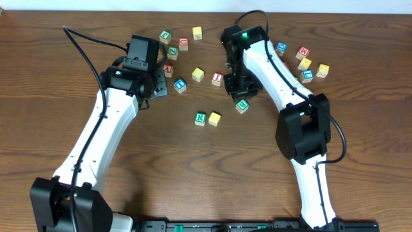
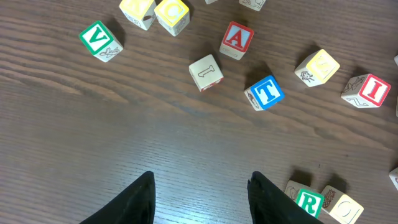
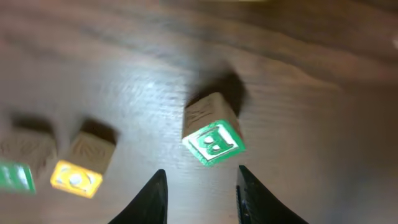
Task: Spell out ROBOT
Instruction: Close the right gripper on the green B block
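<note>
A green R block (image 1: pixel 200 118) and a yellow O block (image 1: pixel 214 118) sit side by side at mid-table. A green B block (image 1: pixel 242 106) lies to their right, slightly turned and a small gap away. My right gripper (image 1: pixel 237 88) is open and empty just above the B block (image 3: pixel 213 142), with O (image 3: pixel 76 179) and R (image 3: pixel 15 175) to its left. A blue T block (image 1: pixel 179 85) lies near my left gripper (image 1: pixel 156 86), which is open and empty over bare wood (image 2: pixel 200 182). T (image 2: pixel 266 92) and R (image 2: pixel 309 202) show in the left wrist view.
Loose blocks are scattered at the back: a green V (image 2: pixel 99 41), a red A (image 2: pixel 237 39), a red I (image 1: pixel 217 78), a yellow block (image 1: pixel 198 75), and several more at the far right (image 1: pixel 306 64). The right arm reaches across the back right.
</note>
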Robot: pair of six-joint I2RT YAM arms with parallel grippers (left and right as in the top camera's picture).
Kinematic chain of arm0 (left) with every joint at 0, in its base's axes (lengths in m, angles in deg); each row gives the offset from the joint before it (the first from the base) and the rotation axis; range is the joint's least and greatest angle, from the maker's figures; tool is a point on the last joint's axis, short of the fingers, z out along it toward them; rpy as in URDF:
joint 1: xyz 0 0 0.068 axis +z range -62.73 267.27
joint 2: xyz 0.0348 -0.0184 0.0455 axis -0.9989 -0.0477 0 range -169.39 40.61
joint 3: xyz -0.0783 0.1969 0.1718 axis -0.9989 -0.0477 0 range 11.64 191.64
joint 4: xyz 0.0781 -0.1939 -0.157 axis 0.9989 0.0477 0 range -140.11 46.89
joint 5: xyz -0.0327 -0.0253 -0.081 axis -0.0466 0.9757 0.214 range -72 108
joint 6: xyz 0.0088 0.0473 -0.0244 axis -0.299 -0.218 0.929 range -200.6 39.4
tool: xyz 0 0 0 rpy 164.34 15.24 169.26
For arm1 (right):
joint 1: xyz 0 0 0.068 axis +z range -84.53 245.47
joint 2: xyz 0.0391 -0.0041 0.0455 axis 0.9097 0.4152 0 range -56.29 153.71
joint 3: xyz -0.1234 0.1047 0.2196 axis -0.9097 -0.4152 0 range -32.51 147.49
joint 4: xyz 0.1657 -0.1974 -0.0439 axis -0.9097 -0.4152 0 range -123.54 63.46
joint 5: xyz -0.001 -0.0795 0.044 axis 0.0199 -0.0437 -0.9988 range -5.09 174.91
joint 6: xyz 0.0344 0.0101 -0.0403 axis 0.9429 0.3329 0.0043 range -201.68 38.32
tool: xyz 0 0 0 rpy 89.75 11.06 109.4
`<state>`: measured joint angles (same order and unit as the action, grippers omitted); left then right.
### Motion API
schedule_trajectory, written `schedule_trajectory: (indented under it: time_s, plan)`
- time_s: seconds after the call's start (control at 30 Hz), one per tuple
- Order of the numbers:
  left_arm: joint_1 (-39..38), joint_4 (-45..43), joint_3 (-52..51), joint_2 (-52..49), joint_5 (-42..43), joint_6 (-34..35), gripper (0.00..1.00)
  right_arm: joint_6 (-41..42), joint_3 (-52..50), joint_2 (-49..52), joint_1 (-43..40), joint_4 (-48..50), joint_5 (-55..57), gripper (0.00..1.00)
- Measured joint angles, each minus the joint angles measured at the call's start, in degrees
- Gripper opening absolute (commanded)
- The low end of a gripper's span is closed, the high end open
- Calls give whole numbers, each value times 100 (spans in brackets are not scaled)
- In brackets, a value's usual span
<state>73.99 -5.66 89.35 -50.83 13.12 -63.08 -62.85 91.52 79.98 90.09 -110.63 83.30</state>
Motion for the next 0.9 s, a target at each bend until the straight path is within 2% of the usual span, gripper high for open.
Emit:
schedule_trajectory:
  time_s: [0.27, 0.4, 0.57, 0.9]
  plan:
    - [0, 0, 0, 0, 0, 0, 48, 1246, -136, 0, 57, 42, 61, 43]
    - [0, 0, 0, 0, 2, 0, 48, 1665, -345, 0, 136, 214, 61, 43]
    - [0, 0, 0, 0, 2, 0, 48, 1921, -682, 0, 155, 551, 61, 41]
    - [0, 2, 0, 0, 2, 0, 48, 2024, -752, -26, 155, 592, 83, 42]
